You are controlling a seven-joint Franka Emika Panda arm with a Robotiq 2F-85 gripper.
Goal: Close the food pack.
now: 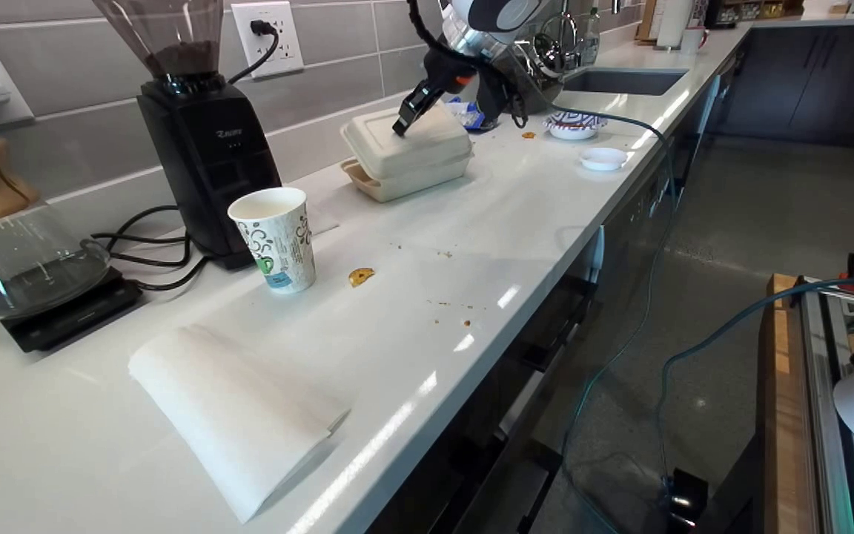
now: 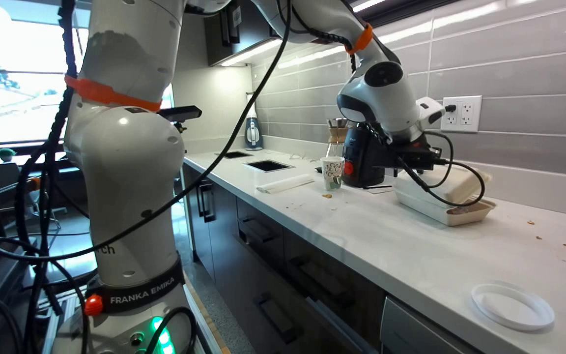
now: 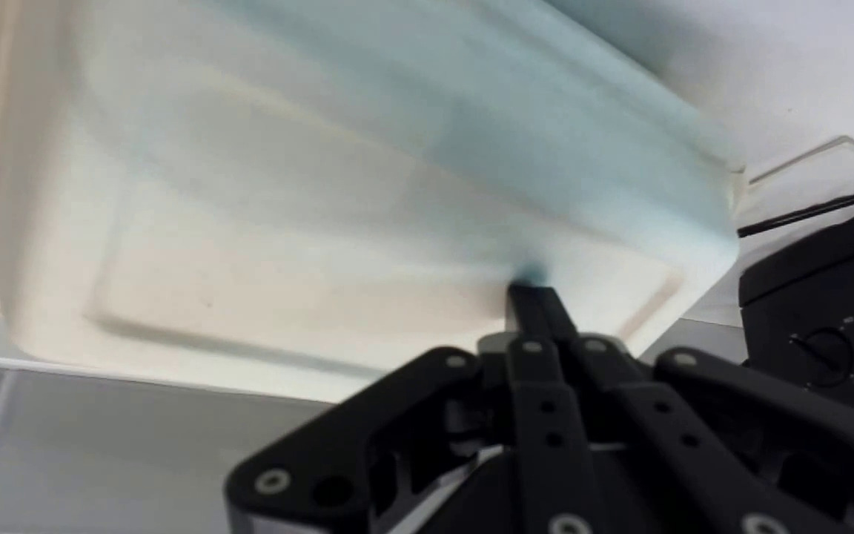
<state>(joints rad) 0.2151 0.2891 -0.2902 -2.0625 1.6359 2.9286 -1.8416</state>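
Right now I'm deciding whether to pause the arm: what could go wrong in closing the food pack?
The shut claw appears to press the lid off-centre, nearer the coffee grinder, so it might close crooked. A gap shows in both exterior views beneath the lid, which could spring up once released. Nothing visible braces the food pack, so it may slide along the counter.

Food pack (image 1: 416,154) on counter (image 1: 516,222)
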